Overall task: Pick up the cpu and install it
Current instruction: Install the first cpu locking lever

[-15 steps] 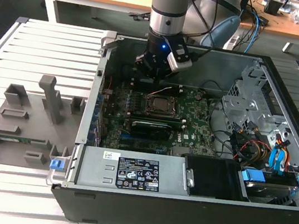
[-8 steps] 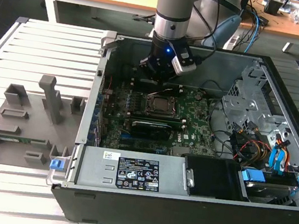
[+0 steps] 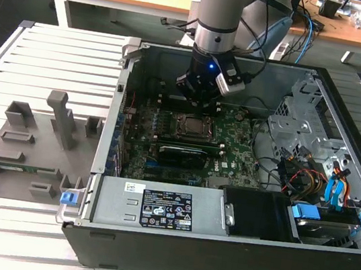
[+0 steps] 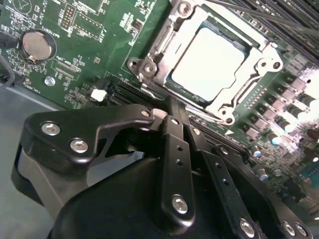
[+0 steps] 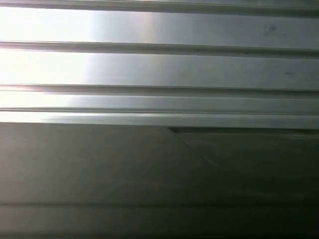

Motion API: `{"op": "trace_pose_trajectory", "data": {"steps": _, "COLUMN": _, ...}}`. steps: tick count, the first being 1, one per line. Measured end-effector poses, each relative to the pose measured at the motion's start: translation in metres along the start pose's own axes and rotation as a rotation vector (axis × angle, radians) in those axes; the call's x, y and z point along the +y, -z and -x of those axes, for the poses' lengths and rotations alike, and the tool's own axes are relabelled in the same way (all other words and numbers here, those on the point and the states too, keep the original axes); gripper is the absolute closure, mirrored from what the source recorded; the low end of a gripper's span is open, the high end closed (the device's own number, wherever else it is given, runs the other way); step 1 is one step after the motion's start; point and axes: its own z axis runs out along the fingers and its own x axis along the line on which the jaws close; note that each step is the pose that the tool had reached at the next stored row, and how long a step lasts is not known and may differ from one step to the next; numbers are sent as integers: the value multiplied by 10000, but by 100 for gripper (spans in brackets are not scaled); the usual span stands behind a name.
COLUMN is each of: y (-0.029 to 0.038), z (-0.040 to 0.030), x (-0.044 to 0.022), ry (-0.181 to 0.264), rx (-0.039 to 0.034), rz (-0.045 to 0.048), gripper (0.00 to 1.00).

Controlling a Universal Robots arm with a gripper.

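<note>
The cpu (image 4: 209,62), a pale silver-white square, lies flat inside the metal-framed socket (image 4: 149,64) on the green motherboard (image 4: 79,35). In the exterior view the socket (image 3: 192,124) sits in the middle of the open computer case, and my gripper (image 3: 199,99) hangs just behind and above it. In the second wrist view my gripper (image 4: 169,103) has its black fingers drawn together beside the socket frame, with nothing between them. It is apart from the chip.
A grey plastic holder tray (image 3: 22,145) lies on the slatted table at the exterior view's left. Inside the case are a power supply (image 3: 156,206) at the front, a drive cage (image 3: 305,120) and cables (image 3: 310,175) to the right, and a black card (image 3: 181,152) in front of the socket.
</note>
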Motion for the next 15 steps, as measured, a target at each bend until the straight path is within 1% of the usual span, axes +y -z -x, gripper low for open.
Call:
{"op": "trace_pose_trajectory", "data": {"steps": 3, "y": -29, "z": 32, "x": 0, "ry": 3, "rx": 0, "rz": -9, "gripper": 89}}
{"op": "trace_pose_trajectory", "data": {"steps": 9, "y": -43, "z": 40, "x": -10, "ry": 3, "rx": 2, "rz": -10, "gripper": 89}}
{"op": "trace_pose_trajectory", "data": {"steps": 15, "y": -74, "z": 106, "x": -7, "ry": 72, "rx": 0, "rz": -2, "gripper": 89}}
